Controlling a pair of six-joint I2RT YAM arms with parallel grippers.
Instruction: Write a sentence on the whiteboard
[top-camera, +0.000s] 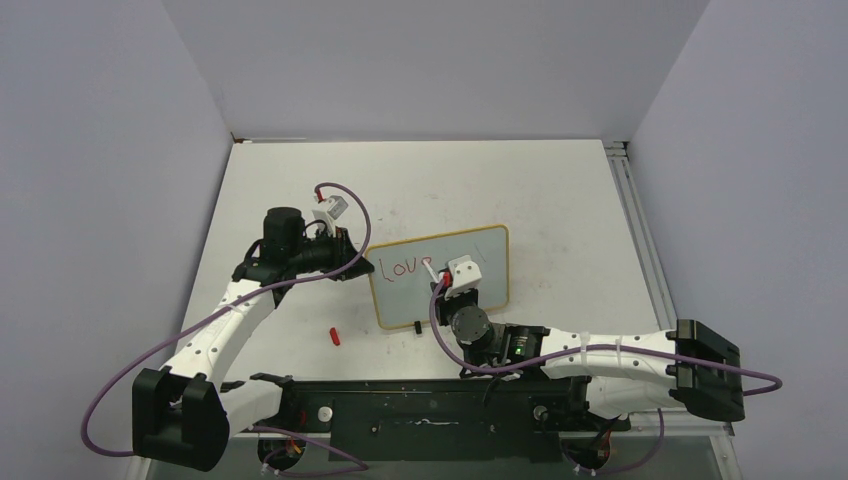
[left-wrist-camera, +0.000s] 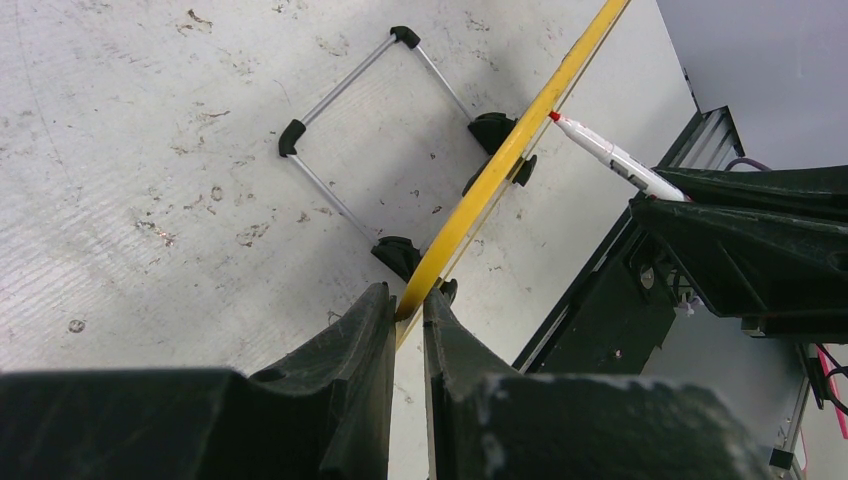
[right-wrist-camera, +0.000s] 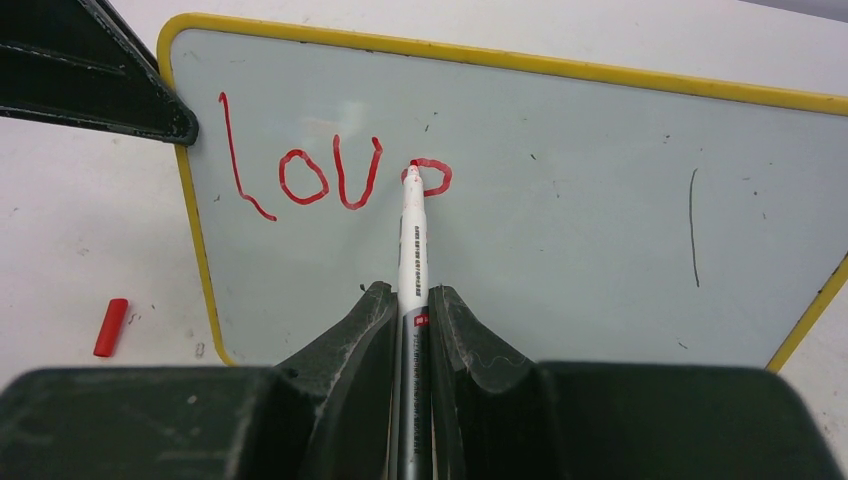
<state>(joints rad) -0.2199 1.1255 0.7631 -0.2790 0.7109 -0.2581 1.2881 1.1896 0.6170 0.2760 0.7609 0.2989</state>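
The whiteboard (top-camera: 490, 262) has a yellow frame and stands tilted on the table. In the right wrist view the whiteboard (right-wrist-camera: 580, 210) carries the sentence (right-wrist-camera: 330, 178), red marker letters "lov" and a small loop after them. My right gripper (right-wrist-camera: 411, 292) is shut on a white marker (right-wrist-camera: 411, 240), whose red tip touches the board at that loop. My left gripper (left-wrist-camera: 408, 295) is shut on the board's yellow left edge (left-wrist-camera: 500, 165). In the top view my left gripper (top-camera: 358, 264) is at the board's left side and my right gripper (top-camera: 442, 284) is in front of it.
A red marker cap (top-camera: 336, 336) lies on the table left of the board's near corner, also in the right wrist view (right-wrist-camera: 110, 326). A wire stand with black feet (left-wrist-camera: 380, 130) props the board from behind. A thin dark stroke (right-wrist-camera: 692, 225) marks the board's right part.
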